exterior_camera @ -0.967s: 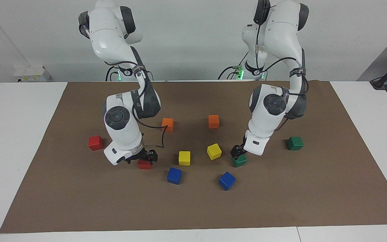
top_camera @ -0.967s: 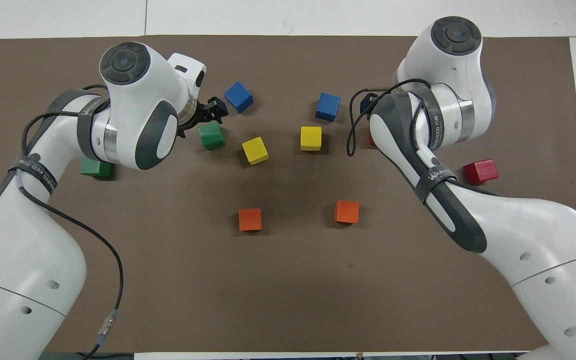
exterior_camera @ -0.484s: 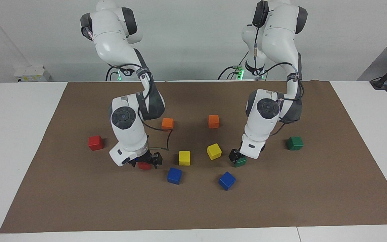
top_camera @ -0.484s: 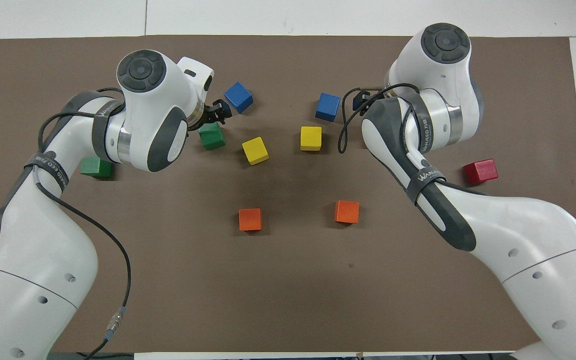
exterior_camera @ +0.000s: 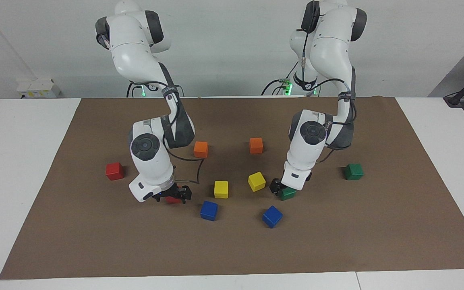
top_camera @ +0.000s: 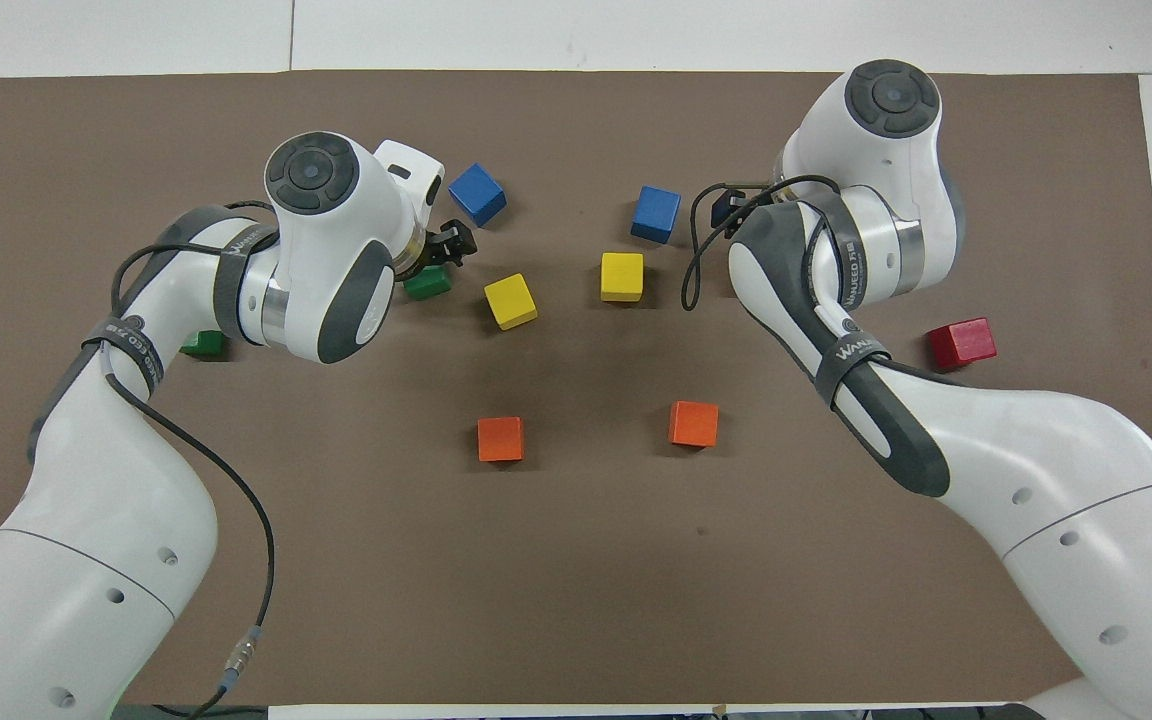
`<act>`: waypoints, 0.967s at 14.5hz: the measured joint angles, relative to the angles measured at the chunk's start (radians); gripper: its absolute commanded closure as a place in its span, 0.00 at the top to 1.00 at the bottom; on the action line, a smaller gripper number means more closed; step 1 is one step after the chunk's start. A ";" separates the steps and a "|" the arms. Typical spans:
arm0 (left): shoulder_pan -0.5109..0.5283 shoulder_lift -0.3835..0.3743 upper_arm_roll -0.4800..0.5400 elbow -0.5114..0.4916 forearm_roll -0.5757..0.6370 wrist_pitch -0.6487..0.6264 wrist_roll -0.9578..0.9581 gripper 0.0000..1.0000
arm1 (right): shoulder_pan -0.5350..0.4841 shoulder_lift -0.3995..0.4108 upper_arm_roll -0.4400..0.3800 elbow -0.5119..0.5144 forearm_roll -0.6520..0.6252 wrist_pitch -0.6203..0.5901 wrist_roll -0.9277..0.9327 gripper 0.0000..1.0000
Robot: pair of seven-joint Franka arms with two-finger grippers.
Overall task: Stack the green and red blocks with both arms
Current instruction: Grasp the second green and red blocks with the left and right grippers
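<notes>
Both pincers have dropped lower since a moment ago. Low in the middle of the frame, the left pincer (exterior_camera: 277, 188) sits spread wide around a green block (exterior_camera: 287, 193). The right pincer (exterior_camera: 174, 194) hangs spread wide above a red block (exterior_camera: 172, 199). Another green block (exterior_camera: 353, 171) and red block (exterior_camera: 114, 170) wait on the counter (exterior_camera: 34, 133).

On the mat: two matte red cubes (exterior_camera: 114, 170), two dark green cubes (exterior_camera: 353, 171), two orange cubes (exterior_camera: 201, 149), two yellow cubes (exterior_camera: 221, 189), two blue cubes (exterior_camera: 209, 210), two white arms (exterior_camera: 151, 157).
</notes>
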 measured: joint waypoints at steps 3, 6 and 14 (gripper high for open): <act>0.000 0.000 0.001 -0.025 0.000 0.035 -0.004 1.00 | 0.002 -0.001 0.000 -0.017 0.000 0.011 0.000 1.00; 0.000 0.000 0.002 -0.026 0.000 0.038 -0.009 1.00 | 0.006 -0.010 0.001 -0.054 0.000 0.041 0.000 1.00; -0.004 -0.001 0.001 -0.029 0.000 0.041 -0.051 0.17 | 0.016 -0.045 0.002 -0.122 0.000 0.046 0.000 0.71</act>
